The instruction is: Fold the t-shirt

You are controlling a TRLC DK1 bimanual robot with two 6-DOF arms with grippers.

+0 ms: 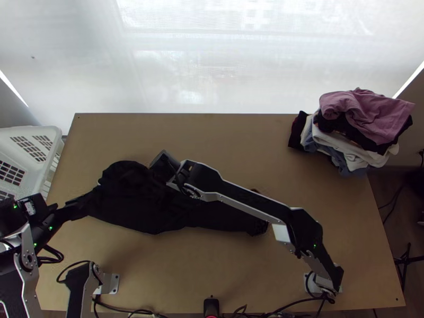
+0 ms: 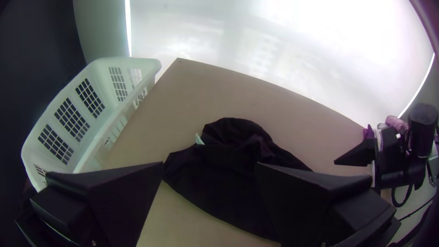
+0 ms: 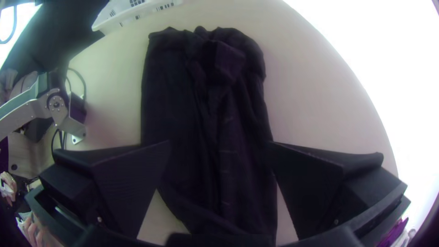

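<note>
Black left gripper, jaws wide; black right gripper, jaws wide. Black fabric t-shirt, long and rumpled on light wooden table, beneath right jaws, ahead of left jaws.

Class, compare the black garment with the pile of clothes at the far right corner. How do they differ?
The black garment is all dark; the pile mixes pink, white, blue and black. The garment lies low, long and rumpled; the pile is stacked in layers. Both are cloth, on the same table.
</note>
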